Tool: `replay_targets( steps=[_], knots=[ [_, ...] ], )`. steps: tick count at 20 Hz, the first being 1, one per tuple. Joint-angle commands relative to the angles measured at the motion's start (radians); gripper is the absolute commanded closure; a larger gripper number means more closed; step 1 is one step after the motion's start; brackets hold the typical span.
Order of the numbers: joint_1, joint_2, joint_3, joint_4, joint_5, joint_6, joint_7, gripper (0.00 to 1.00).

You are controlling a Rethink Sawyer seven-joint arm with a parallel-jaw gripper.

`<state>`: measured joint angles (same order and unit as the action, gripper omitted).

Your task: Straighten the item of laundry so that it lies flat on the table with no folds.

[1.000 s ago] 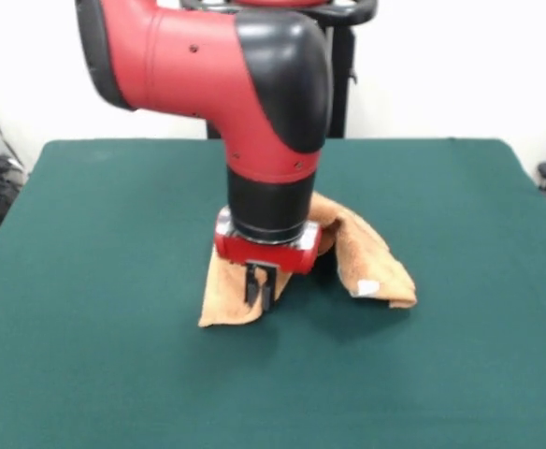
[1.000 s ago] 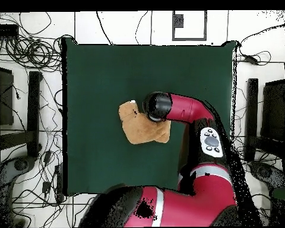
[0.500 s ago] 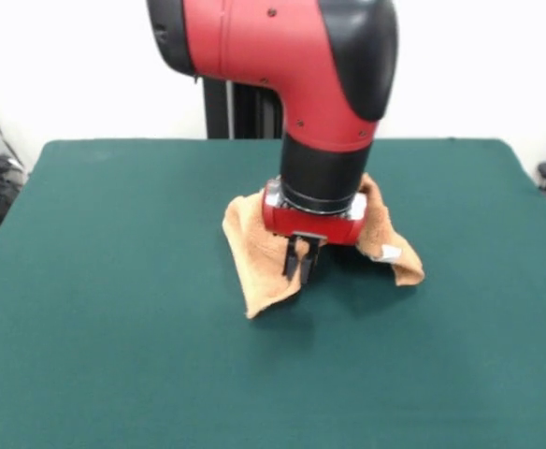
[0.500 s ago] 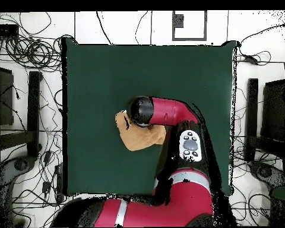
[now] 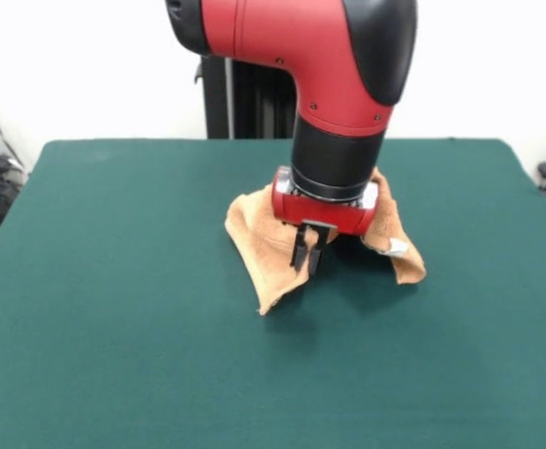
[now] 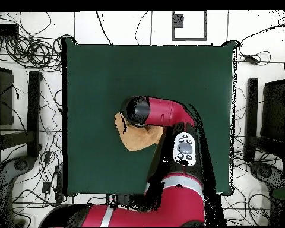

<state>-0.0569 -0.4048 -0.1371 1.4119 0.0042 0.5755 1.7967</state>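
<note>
The item of laundry (image 5: 264, 248), an orange-tan towel, sits bunched and folded near the middle of the table (image 5: 105, 243). It rises in a tent shape under the arm, with one corner pointing toward the front edge and a white tag (image 5: 396, 248) on its right flap. My gripper (image 5: 308, 254) points straight down, shut on a raised fold of the towel. Looking from overhead, the item of laundry (image 6: 136, 138) pokes out from under the arm's black wrist (image 6: 138, 110), which hides the gripper, on the green table (image 6: 97, 77).
The red arm (image 6: 174, 127) reaches over the table from its base side and covers part of the towel. Cables and stands (image 6: 35, 119) lie on the floor around the table.
The gripper has moved right in the front view, pulling the towel with it. The towel's front corner has shifted right and its right flap has bunched closer to the arm.
</note>
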Motion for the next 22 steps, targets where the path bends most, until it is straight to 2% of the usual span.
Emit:
replay_targets(
  steps=[1,22],
  knots=[
    [0.035,0.017,0.005,0.103,0.074,0.071,0.283,1.00],
    [0.081,-0.037,-0.051,0.140,0.141,0.127,0.270,1.00]
  ],
)
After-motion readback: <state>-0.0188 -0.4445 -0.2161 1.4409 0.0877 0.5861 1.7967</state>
